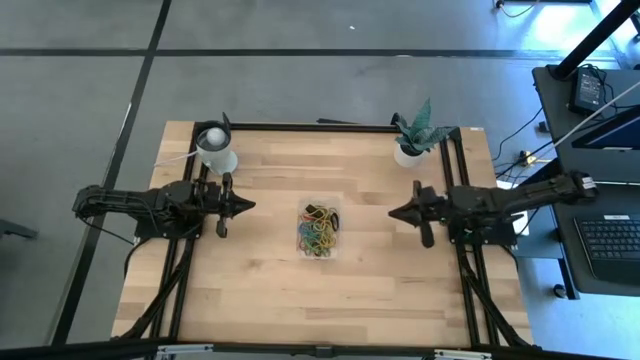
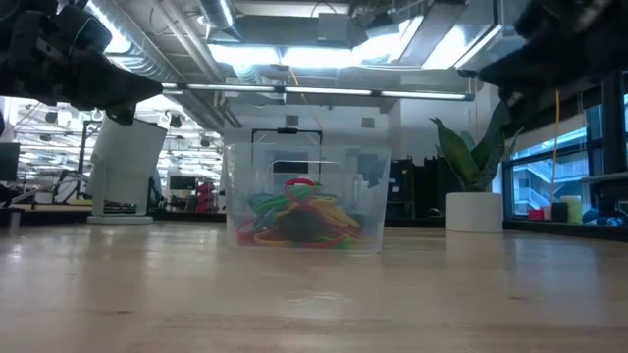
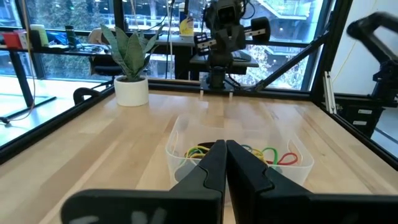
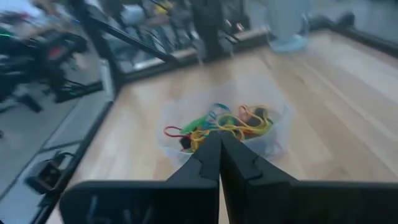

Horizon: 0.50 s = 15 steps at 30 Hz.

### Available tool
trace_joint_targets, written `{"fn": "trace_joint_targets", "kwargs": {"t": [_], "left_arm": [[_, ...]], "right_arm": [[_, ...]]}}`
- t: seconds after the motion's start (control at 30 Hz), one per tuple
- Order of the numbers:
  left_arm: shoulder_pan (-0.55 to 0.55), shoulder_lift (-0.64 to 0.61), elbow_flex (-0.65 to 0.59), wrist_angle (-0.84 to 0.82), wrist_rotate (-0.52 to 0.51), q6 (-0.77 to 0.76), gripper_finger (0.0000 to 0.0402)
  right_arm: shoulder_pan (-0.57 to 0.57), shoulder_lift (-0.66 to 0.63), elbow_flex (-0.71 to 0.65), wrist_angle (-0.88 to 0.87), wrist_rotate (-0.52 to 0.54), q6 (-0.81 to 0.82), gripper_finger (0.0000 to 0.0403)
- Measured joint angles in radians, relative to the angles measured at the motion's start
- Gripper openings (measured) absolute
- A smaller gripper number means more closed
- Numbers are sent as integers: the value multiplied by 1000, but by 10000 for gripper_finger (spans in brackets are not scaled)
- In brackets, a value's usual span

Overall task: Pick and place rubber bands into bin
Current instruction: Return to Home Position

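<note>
The clear bin (image 1: 320, 229) stands at the table's middle with many coloured rubber bands (image 1: 320, 232) lying inside it; it also shows in the low view (image 2: 306, 198), the left wrist view (image 3: 239, 155) and the right wrist view (image 4: 224, 127). My left gripper (image 1: 250, 205) is shut and empty, left of the bin, above the table. My right gripper (image 1: 392, 212) is shut and empty, right of the bin, above the table. Both point at the bin.
A white lamp (image 1: 216, 150) stands at the far left and a white plant pot (image 1: 410, 150) with a green plant at the far right. Black frame rails run along the table's left and right sides. Bare wood lies around the bin.
</note>
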<state>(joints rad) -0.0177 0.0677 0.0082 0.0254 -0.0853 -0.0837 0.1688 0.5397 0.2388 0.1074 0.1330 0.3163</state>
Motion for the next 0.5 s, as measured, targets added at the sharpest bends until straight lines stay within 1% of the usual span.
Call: {"fn": "trace_joint_targets", "kwargs": {"t": [0.17,0.27,0.3,0.37,0.43,0.5], "left_arm": [[0,0,0,0,0,0,6],[0,0,0,0,0,0,6],[0,0,0,0,0,0,6],[0,0,0,0,0,0,6],[0,0,0,0,0,0,6],[0,0,0,0,0,0,6]], "right_arm": [[0,-193,-140,128,-111,-106,3],[0,-285,-214,174,-146,-115,4],[0,-310,-230,167,-145,-114,4],[0,-351,-228,72,-132,-115,4],[0,-371,-226,-16,-104,-121,4],[0,-375,-226,-62,-103,-109,4]]}}
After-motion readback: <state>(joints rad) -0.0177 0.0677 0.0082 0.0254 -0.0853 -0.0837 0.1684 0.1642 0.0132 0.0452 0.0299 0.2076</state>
